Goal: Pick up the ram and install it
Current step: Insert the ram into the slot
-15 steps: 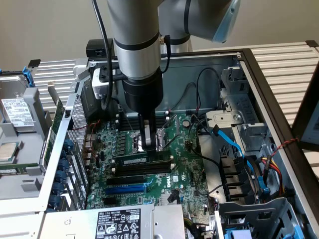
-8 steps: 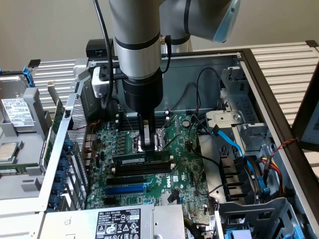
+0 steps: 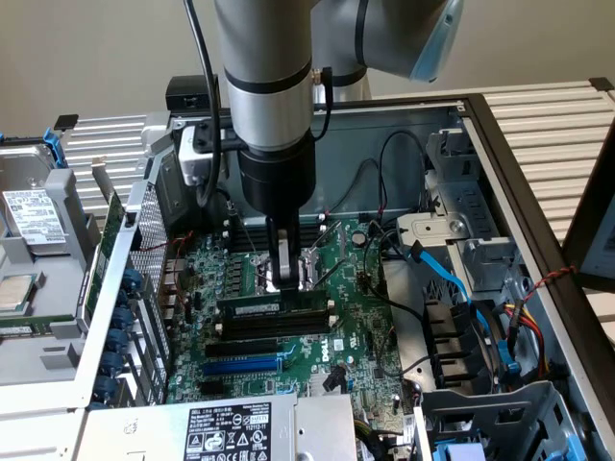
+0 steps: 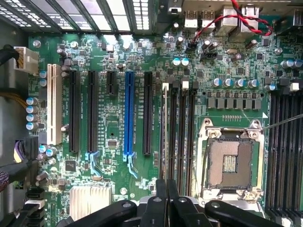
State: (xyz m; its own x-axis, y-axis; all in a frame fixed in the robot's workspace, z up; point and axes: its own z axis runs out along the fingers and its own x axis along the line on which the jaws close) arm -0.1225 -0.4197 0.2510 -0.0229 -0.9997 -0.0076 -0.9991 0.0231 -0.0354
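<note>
Pincer (image 3: 285, 279), clenched on the ram (image 3: 274, 307), which lies, apparently seated, in the row of black memory slots (image 3: 274, 331), nearest the CPU socket (image 3: 313, 272), green motherboard (image 3: 360, 322)

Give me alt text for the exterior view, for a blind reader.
The shut hand of a robot arm points down into an open computer case, its tip at the ram sitting in a memory slot on the green motherboard.
</note>
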